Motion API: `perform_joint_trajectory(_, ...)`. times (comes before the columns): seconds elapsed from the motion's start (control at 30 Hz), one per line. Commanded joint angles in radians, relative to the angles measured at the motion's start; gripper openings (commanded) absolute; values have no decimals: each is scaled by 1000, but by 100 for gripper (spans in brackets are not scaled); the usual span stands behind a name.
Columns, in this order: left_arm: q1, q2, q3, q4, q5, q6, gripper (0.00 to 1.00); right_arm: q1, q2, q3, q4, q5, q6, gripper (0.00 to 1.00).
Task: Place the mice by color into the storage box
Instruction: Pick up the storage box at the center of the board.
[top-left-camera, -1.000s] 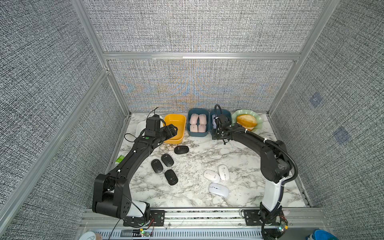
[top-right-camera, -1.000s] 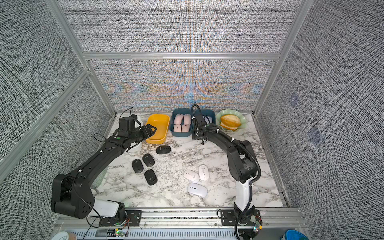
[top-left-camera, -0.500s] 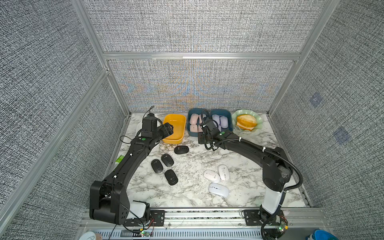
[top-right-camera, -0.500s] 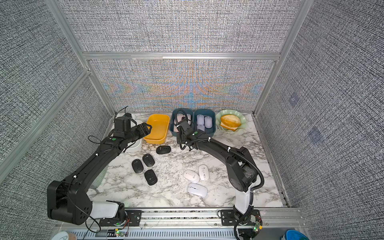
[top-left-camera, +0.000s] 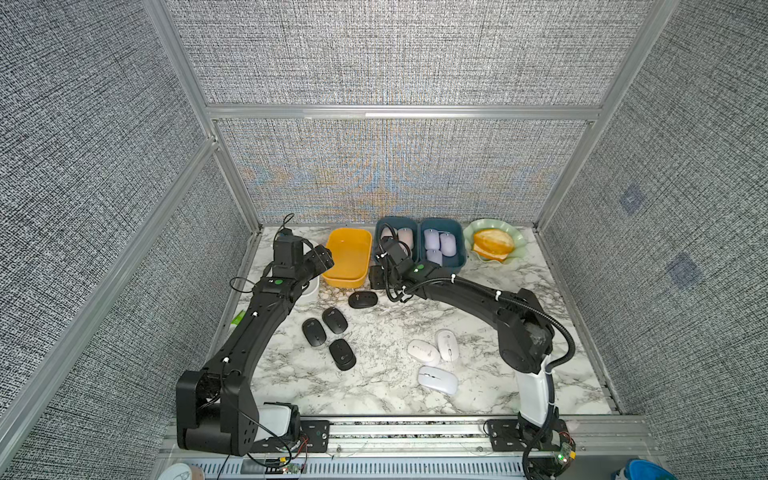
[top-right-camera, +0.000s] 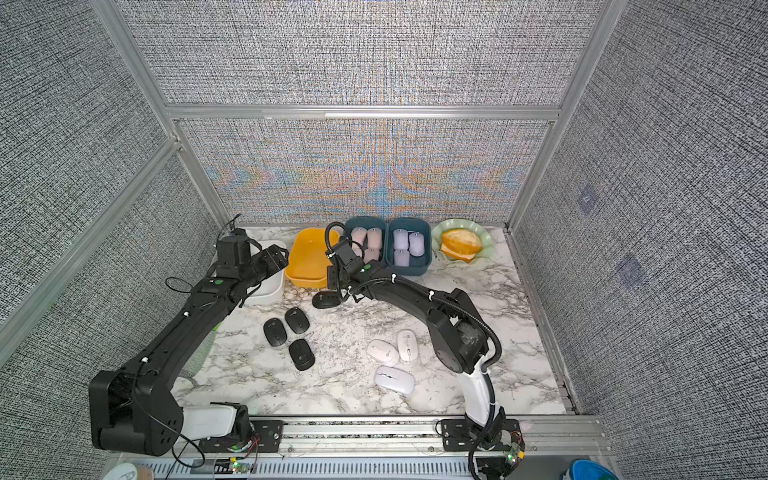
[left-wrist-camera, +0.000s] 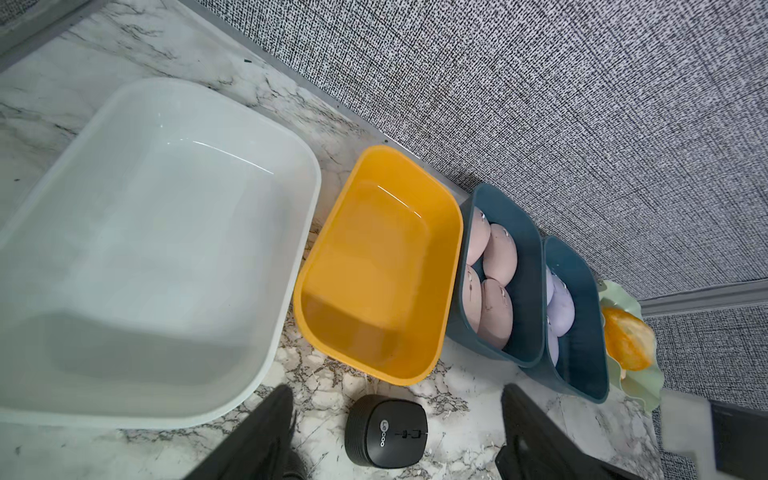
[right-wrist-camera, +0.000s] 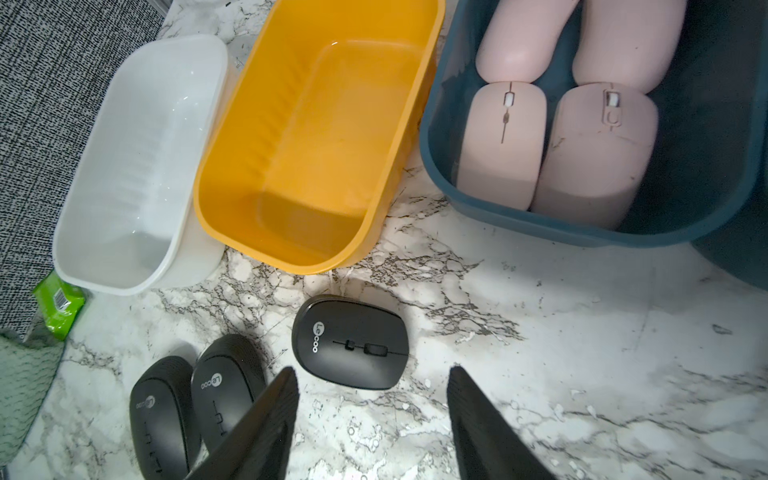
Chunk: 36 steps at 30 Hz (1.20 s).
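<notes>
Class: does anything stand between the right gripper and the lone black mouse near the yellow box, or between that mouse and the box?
Nothing visible does. The right gripper is open right by the black mouse, with nothing between; only bare marble separates that mouse from the empty yellow box.

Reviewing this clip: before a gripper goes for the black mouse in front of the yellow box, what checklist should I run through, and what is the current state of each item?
1. Right gripper open and empty: ok.
2. Left gripper open and empty: ok.
3. Black mouse lying flat, apart from the other three black mice: ok.
4. Yellow box and white box both empty, ready to receive: ok.
5. Pink mice and lilac mice not mixed: ok.
6. Both wrist views face that same mouse; which arm should take it: cannot tell.
</notes>
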Motion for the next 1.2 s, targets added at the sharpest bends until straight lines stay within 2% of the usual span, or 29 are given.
perform_joint_trajectory(0.0,7,8,11,11,23,-9,80,6,20,29,8,-10,38,60)
perform_joint_trajectory(1.17,53,28,3,35,91,-30,79,10,201,220,-24,-47,66,60)
